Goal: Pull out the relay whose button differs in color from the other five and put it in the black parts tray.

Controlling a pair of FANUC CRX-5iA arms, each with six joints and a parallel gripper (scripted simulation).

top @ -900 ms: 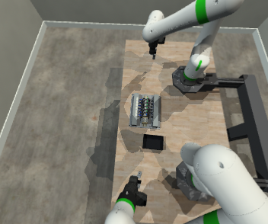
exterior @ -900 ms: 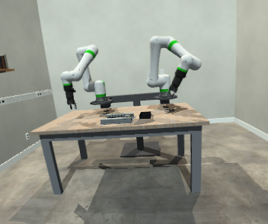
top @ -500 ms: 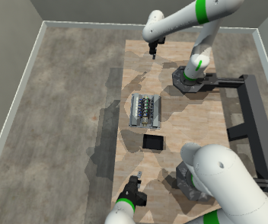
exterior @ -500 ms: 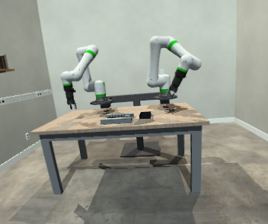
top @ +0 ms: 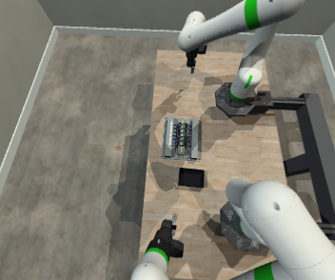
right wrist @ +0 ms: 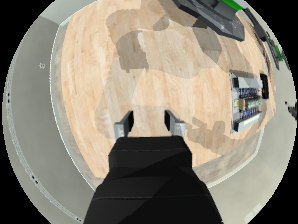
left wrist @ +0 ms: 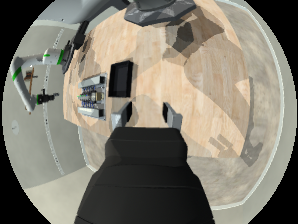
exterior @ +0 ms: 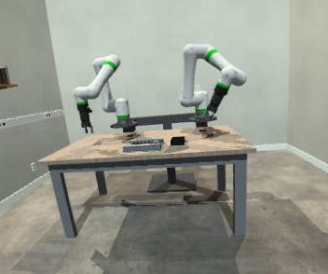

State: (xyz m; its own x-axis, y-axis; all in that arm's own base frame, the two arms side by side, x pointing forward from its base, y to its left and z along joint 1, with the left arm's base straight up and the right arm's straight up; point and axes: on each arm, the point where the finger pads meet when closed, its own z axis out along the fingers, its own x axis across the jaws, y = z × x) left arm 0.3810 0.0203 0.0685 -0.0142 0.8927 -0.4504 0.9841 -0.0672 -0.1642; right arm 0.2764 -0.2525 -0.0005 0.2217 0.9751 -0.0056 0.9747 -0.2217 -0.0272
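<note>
Bright room, broad overlapping shadows on tabletop [top: 219, 157] [exterior: 98, 146] [left wrist: 150, 65] [right wrist: 85, 65] and floor [top: 86, 119] [exterior: 154, 242], wrist views bowed with black corners, relay details coarse

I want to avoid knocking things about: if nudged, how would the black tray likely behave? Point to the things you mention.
The black tray [top: 191, 177] [exterior: 177, 141] [left wrist: 120, 79] [right wrist: 265, 86] would probably slide, not roll, given its flat rectangular shape. Low and broad, it seems unlikely to tip.

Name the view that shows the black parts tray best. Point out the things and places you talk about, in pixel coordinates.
The left wrist view: the black parts tray [top: 191, 177] [exterior: 178, 141] [left wrist: 120, 79] [right wrist: 265, 86] appears largest there, its inside and rim visible. Top shows it whole but smaller; exterior, a small dark block; right wrist, a narrow sliver near the edge.
</note>
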